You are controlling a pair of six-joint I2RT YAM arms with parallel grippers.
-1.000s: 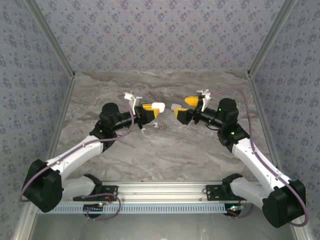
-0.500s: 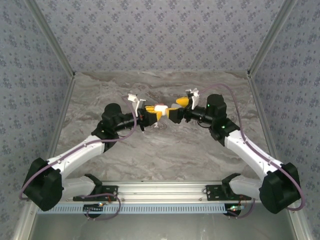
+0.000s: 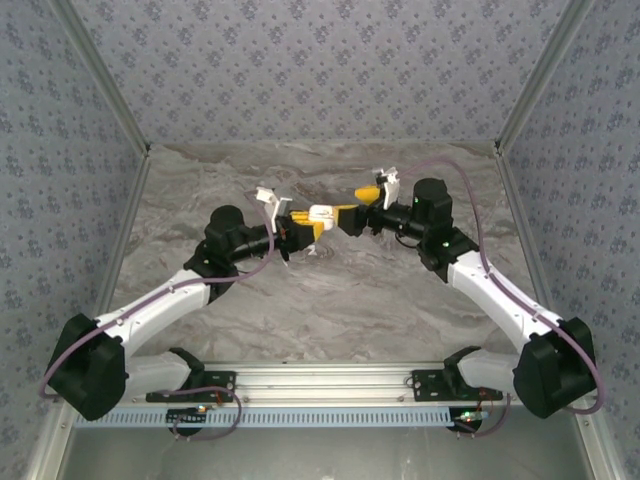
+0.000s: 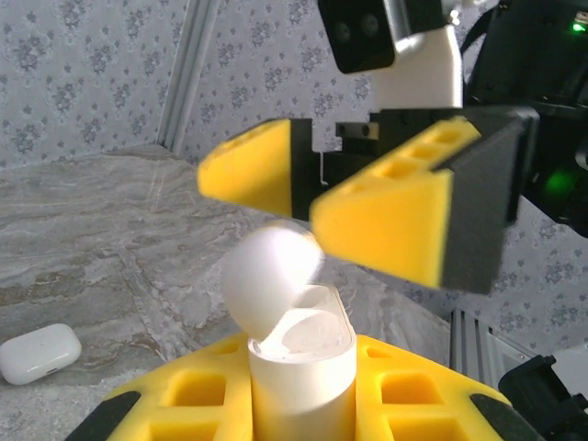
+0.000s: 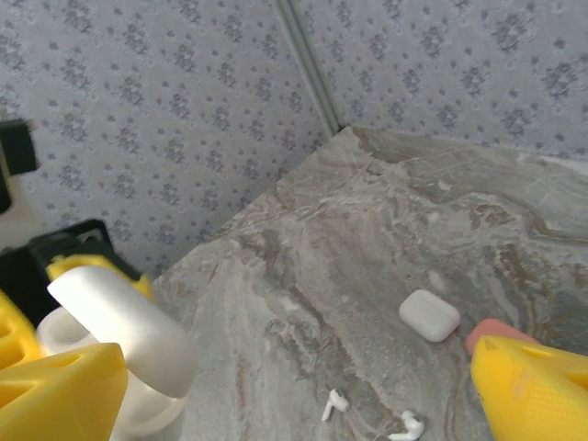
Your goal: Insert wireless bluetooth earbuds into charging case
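Observation:
My left gripper (image 3: 312,220) (image 4: 301,390) is shut on a white charging case (image 4: 301,363) (image 3: 322,213), held upright above the table. Its lid (image 4: 268,280) (image 5: 119,335) stands tipped open, and the wells inside look empty. My right gripper (image 3: 352,216) (image 5: 294,367) is open, one of its yellow fingers (image 4: 386,216) by the lid, not closed on it. Two white earbuds (image 5: 333,402) (image 5: 409,426) lie on the marble table below.
A closed white case (image 5: 429,315) (image 4: 37,352) lies on the table, with a coral-coloured object (image 5: 496,333) beside it, partly behind my right finger. Patterned walls and metal posts close in the table (image 3: 330,300) on three sides.
The right arm has swung left and brought its open gripper up to the case held by the left gripper. The left arm has barely moved.

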